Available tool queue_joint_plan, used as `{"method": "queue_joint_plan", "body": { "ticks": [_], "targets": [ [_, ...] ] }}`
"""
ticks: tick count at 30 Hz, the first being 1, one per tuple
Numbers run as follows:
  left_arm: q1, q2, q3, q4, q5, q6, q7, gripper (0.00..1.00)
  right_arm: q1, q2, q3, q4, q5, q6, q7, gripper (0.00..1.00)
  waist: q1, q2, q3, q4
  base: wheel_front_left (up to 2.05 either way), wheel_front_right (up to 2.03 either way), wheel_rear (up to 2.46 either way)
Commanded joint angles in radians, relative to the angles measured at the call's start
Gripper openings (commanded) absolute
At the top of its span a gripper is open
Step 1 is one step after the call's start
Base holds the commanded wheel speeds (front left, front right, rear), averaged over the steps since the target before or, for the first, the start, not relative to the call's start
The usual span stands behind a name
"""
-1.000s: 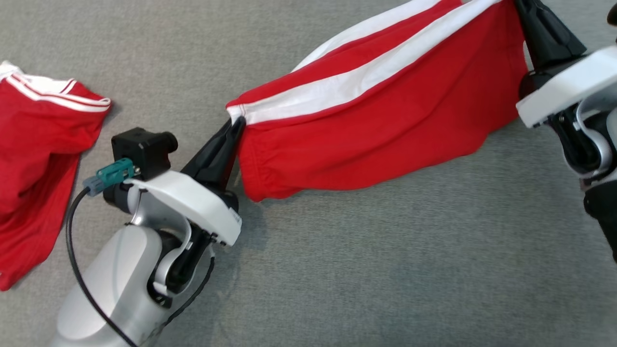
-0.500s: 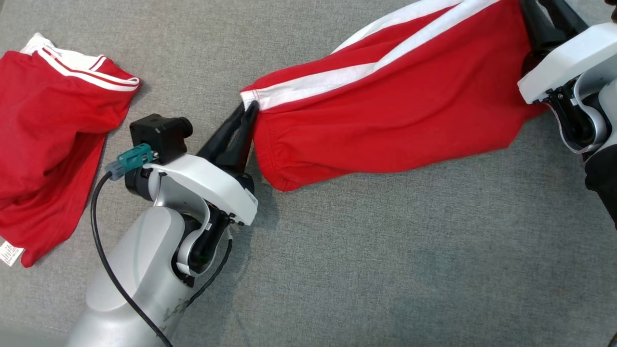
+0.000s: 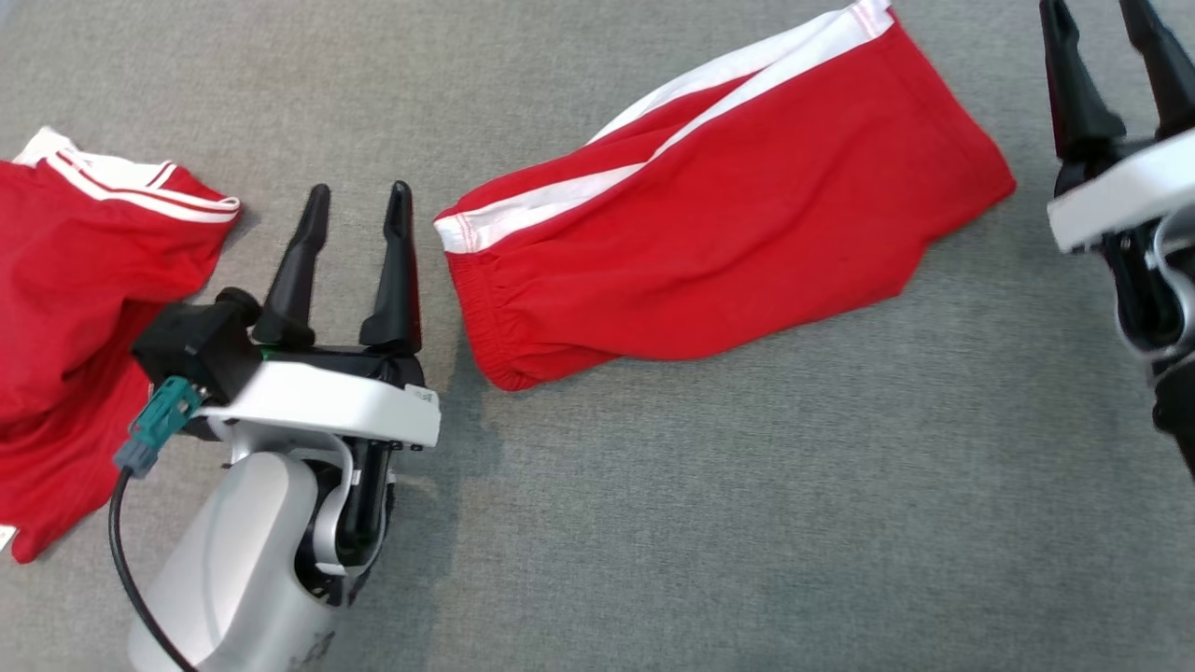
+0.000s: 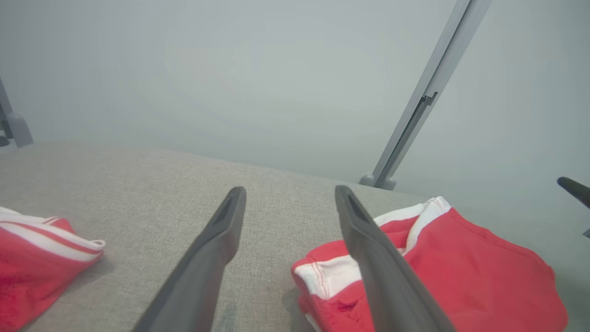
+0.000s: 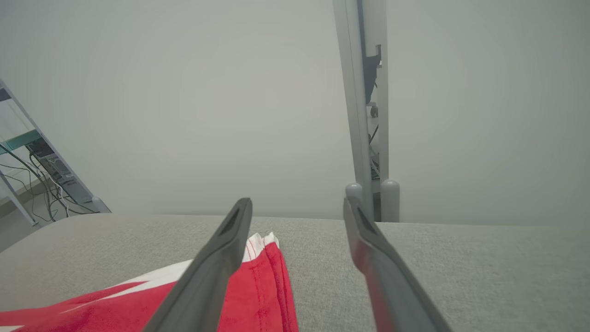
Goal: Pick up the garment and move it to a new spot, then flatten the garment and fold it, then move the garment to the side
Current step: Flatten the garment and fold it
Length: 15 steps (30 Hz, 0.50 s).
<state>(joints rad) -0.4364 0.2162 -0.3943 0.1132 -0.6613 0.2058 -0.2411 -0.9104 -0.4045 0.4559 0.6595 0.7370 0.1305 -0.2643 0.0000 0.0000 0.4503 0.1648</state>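
The garment (image 3: 747, 215), red shorts with white side stripes, lies loose on the grey table, slanting from lower left to upper right. My left gripper (image 3: 358, 189) stands open just left of its waistband corner, with nothing between the fingers. In the left wrist view the left gripper (image 4: 290, 191) has the garment (image 4: 484, 276) beside its right finger. My right gripper (image 3: 1090, 5) is open at the upper right, apart from the garment's far end. In the right wrist view the right gripper (image 5: 297, 203) is open with the garment (image 5: 258, 295) low behind its left finger.
A second red garment with white trim (image 3: 75, 308) lies crumpled at the table's left edge, close to my left wrist, and appears as the red garment (image 4: 32, 258). Grey frame posts (image 4: 415, 124) (image 5: 364, 115) rise behind the table. A shelf with cables (image 5: 41, 170) stands at the far left.
Both grippers have opened and let go of the garment, which has dropped from stretched between them to lying on the table. Both grippers have drawn back from its ends.
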Motion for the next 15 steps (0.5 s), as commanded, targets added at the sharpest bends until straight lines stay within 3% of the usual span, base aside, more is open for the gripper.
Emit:
{"method": "queue_joint_plan", "body": {
  "ticks": [1,8,15],
  "targets": [
    [0.013,0.022,0.016,-0.014,0.034,0.016,-0.01,1.0,0.055,0.012,-0.05,-0.042,-0.044,0.0,-0.002,1.0,0.0,0.0,-0.024,-0.028,0.0,0.0,0.0],
    [0.046,0.058,0.045,-0.036,0.138,0.032,-0.023,1.0,0.249,0.066,-0.197,-0.2,-0.225,0.0,-0.002,1.0,0.0,0.0,-0.062,-0.075,0.0,0.0,0.0],
    [0.095,0.083,0.055,-0.014,0.2,0.022,-0.023,1.0,0.411,0.117,-0.256,-0.304,-0.326,0.0,-0.002,1.0,0.0,0.0,-0.103,-0.112,0.0,0.0,0.0]
  ]
}}
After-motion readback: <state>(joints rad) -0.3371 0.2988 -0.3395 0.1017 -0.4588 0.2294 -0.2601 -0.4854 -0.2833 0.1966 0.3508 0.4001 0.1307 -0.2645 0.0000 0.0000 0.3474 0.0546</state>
